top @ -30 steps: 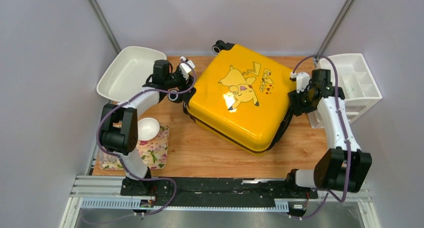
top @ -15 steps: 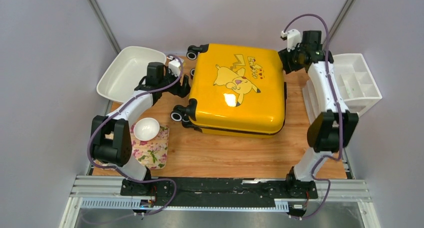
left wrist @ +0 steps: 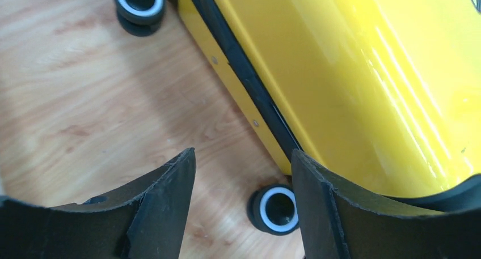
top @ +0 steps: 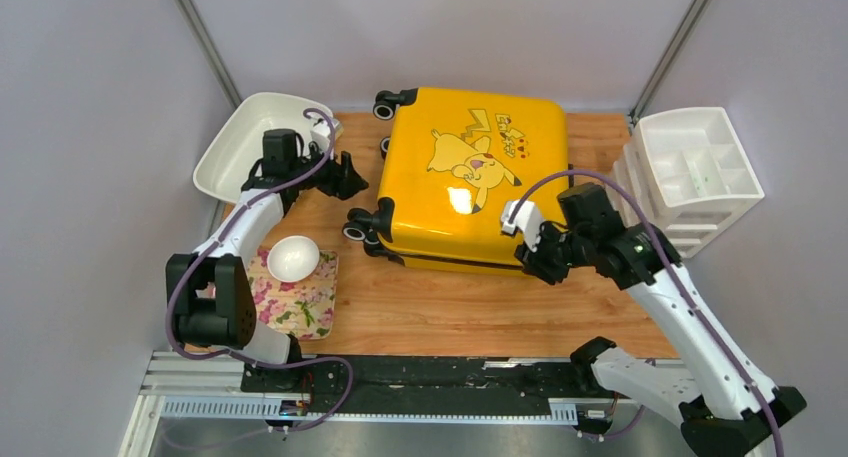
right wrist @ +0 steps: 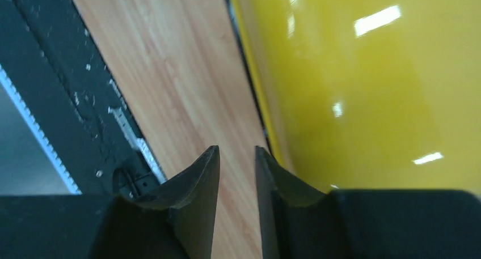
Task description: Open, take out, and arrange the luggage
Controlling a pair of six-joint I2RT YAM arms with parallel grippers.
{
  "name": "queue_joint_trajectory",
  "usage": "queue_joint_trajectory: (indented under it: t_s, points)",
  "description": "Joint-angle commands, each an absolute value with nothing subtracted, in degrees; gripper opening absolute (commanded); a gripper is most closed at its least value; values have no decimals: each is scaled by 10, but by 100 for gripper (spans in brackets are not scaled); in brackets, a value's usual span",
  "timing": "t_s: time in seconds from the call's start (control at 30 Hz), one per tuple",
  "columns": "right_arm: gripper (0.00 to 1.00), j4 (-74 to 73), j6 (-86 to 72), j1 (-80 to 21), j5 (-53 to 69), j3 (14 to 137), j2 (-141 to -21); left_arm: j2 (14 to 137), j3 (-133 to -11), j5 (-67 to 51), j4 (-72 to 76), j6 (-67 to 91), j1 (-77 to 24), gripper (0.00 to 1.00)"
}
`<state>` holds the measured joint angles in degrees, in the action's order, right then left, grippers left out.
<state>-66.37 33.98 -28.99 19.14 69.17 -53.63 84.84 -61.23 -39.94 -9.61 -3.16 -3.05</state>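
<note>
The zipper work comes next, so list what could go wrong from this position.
1. Neither gripper holds the luggage: the left gripper hangs open by a wheel, so a tug at the seam may slide the glossy shell.
2. The right gripper, jaws narrowly apart and empty at the near edge, has no zipper pull in view; it may close on nothing.
3. The left arm could knock the white tray beside it.

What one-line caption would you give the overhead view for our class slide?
Closed yellow suitcase lies flat on the wooden table, left claw by its wheels, right claw at its near edge.
</note>
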Motion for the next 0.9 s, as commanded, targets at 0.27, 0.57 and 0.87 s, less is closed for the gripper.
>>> queue_joint_trajectory:
  t_s: [0.27,0.57,0.87]
  points:
    - [23,-520,335,-241,20,597,-612,818,-522,-475,-101,-83,-95,65]
    - [29,-455,384,-123,55,714,-757,816,-498,-484,-34,-4,-142,60]
    - [66,-556,529,-96,319,710,-639,610,-187,-554,285,39,-75,77]
